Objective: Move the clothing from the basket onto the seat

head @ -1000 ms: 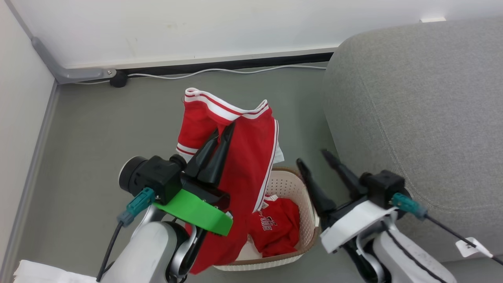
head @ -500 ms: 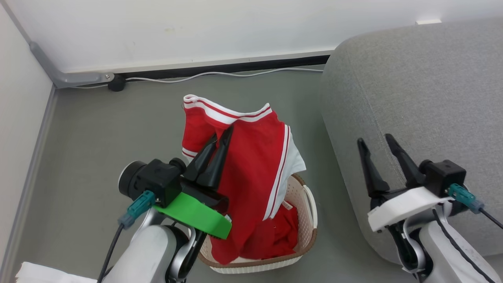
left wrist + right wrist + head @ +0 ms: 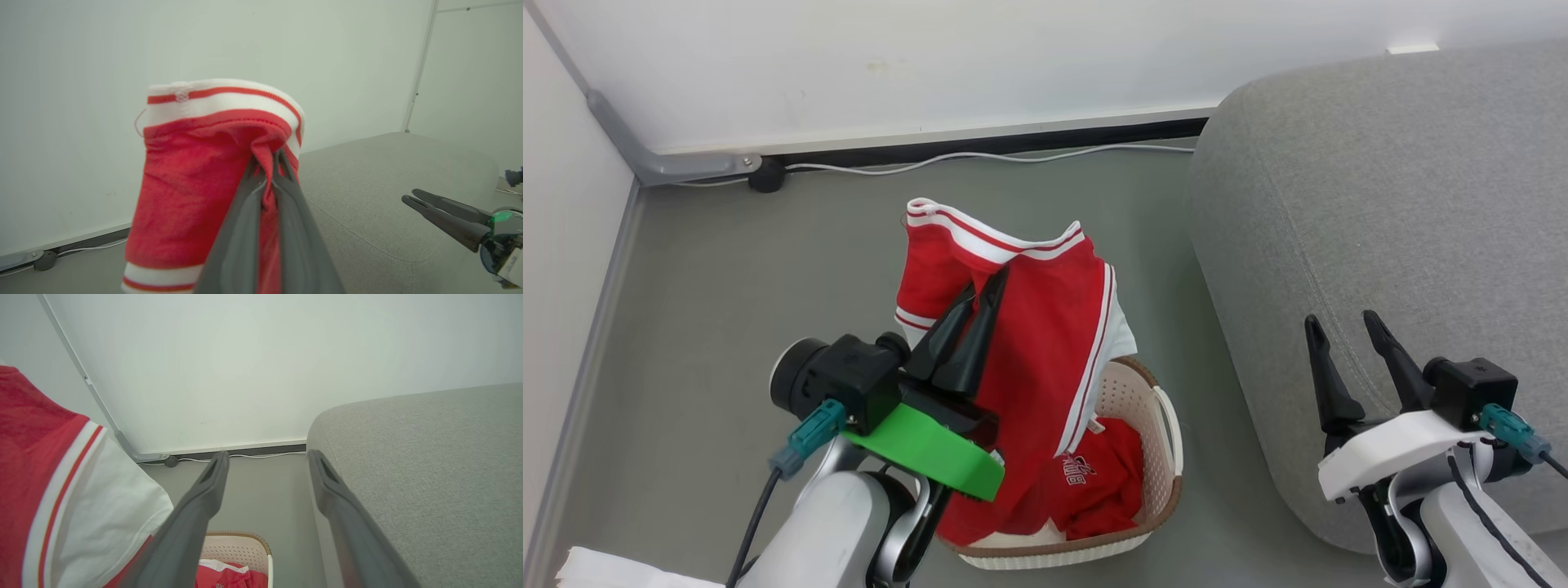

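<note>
My left gripper (image 3: 988, 282) is shut on a red garment (image 3: 1029, 327) with white striped trim, which hangs from the fingertips down into the basket (image 3: 1168, 425). The left wrist view shows the fingers pinching the red cloth (image 3: 196, 183) just below its striped hem. A second red garment (image 3: 1094, 486) with a white logo lies crumpled in the cream basket on the floor. My right gripper (image 3: 1343, 325) stands open and empty over the front left edge of the grey seat (image 3: 1405, 204). Its spread fingers (image 3: 204, 498) show in the right wrist view, with the seat (image 3: 429, 457) to their right.
A white wall and dark skirting with a white cable (image 3: 980, 155) run along the back. A grey conduit (image 3: 662, 159) bends at the left corner. Grey floor surrounds the basket. Something white (image 3: 613, 567) lies at the lower left corner.
My right gripper has swung from beside the basket rightward to the seat's edge, still open. The held garment has swayed slightly, and the logo piece in the basket shows again.
</note>
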